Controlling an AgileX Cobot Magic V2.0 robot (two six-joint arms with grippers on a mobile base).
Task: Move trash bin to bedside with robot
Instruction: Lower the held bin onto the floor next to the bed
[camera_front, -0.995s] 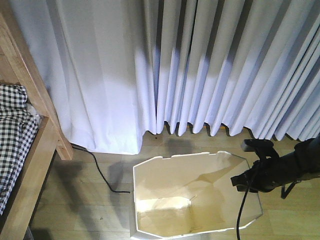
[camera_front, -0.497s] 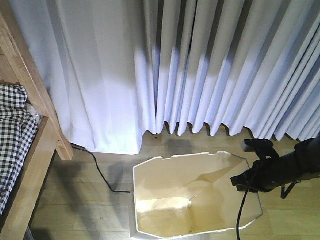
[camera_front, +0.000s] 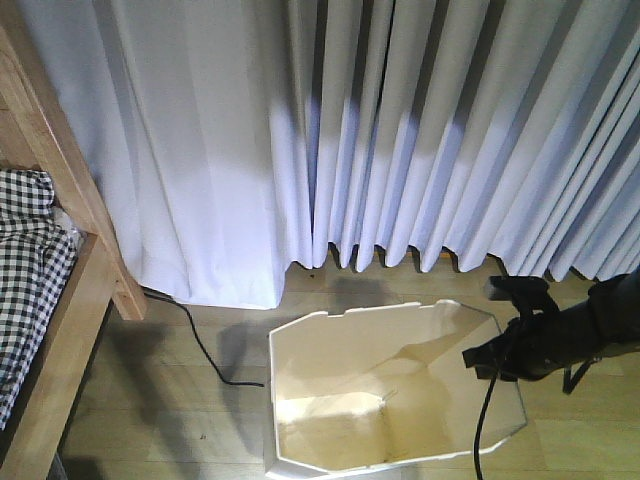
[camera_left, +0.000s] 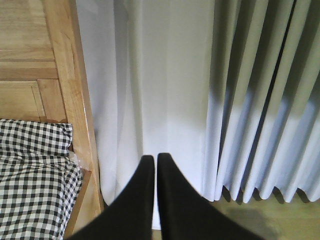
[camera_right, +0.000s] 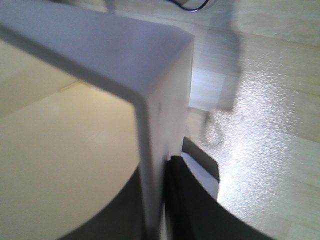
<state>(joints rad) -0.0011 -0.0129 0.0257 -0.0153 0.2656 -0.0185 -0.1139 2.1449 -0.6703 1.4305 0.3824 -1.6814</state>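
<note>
The white trash bin (camera_front: 330, 365) stands on the wooden floor at the bottom centre of the front view, its cream inside facing up. My right gripper (camera_front: 487, 358), on the black robot arm (camera_front: 570, 335), is shut on the bin's right rim. In the right wrist view the thin bin wall (camera_right: 165, 90) runs between the fingers of that gripper (camera_right: 156, 175). The bedside is at the left: a slanted wooden post (camera_front: 60, 170) and checked bedding (camera_front: 25, 270), well apart from the bin. My left gripper (camera_left: 155, 160) is shut on nothing, pointing at the curtain beside the bed post (camera_left: 75, 75) and bedding (camera_left: 35, 170).
White pleated curtains (camera_front: 400, 130) hang to the floor behind the bin. A black cable (camera_front: 200, 345) trails over the floor between the bed frame and the bin. Bare wooden floor (camera_front: 150, 400) lies between the bin and the bed.
The bin and my right gripper have shifted very slightly to the right in the front view. The bed, curtain and cable look the same.
</note>
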